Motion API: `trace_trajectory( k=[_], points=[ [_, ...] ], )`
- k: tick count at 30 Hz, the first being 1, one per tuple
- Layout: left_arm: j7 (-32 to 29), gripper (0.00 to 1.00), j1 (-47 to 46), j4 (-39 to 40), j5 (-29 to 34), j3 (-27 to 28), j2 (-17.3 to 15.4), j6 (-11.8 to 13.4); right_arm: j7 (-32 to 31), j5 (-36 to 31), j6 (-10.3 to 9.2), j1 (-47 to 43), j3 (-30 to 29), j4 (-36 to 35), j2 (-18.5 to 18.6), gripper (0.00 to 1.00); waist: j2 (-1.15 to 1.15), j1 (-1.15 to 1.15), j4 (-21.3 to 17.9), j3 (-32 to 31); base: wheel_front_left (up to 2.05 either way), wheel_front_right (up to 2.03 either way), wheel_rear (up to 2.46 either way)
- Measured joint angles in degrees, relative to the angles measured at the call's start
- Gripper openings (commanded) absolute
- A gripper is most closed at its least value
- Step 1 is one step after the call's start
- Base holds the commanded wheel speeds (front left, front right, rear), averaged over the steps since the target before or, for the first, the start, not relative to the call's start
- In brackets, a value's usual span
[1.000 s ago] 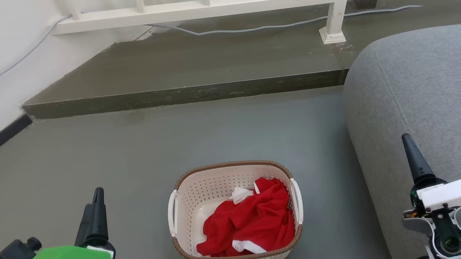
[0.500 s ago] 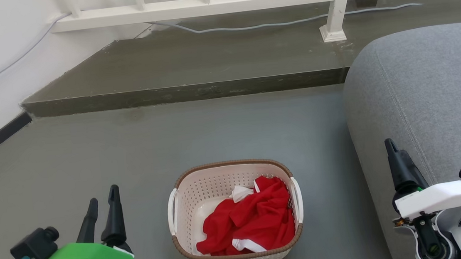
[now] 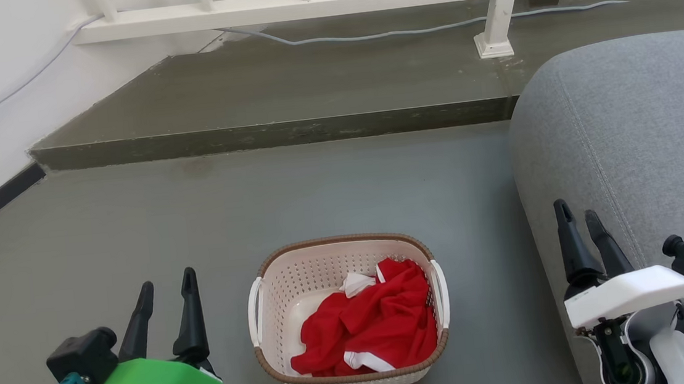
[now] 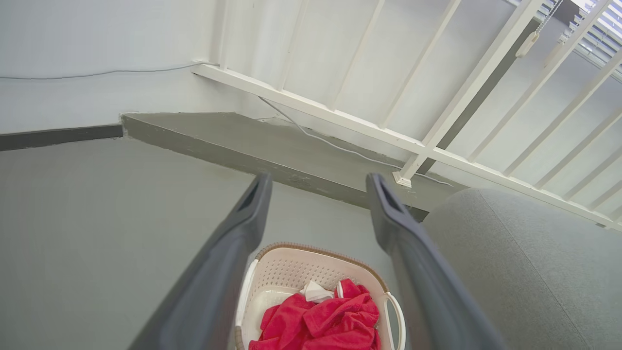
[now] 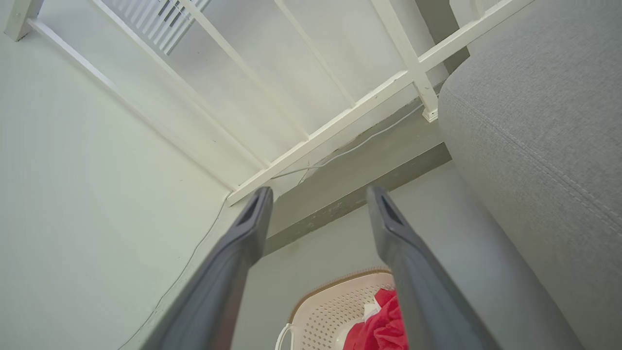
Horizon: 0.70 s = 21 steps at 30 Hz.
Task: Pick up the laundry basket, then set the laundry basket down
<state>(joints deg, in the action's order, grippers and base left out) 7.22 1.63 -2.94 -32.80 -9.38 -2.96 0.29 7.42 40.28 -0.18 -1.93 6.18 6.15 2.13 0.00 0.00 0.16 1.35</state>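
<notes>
1. Cream-white perforated plastic laundry basket point(image 3: 318, 274) with a brown woven-look rim sits on the grey floor point(image 3: 317, 188) between the two arms. It holds a crumpled red garment with white trim point(image 3: 373, 331), and a grey fabric sofa point(image 3: 641, 141) stands near its right side.
2. Under its green cover, the left claw point(image 3: 168, 280) hovers apart from the basket's left white handle point(image 3: 255, 314), fingers spread, gripping nothing.
3. Over the sofa's edge, the right claw point(image 3: 576, 209) is likewise parted and empty, well clear of the right handle point(image 3: 441, 294).
4. The step in hand appears to be the approach before pickup; the basket is not yet gripped.
5. The next move likely calls for both claws to reach the side handles and close evenly, so that the basket lifts level.
</notes>
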Motion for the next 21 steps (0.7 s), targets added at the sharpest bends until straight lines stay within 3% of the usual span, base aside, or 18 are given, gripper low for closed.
trace_trajectory(
  k=[21],
  points=[
    [3.8, 1.0, 1.3, 4.1, 17.8, -3.3, 0.0, 3.0, 3.5, -15.5, -3.04, -0.9, 3.9, -4.1, 0.2, 1.0, 0.0, 0.0, 0.1, 0.8, 0.0, 0.0, 0.0]
  ],
)
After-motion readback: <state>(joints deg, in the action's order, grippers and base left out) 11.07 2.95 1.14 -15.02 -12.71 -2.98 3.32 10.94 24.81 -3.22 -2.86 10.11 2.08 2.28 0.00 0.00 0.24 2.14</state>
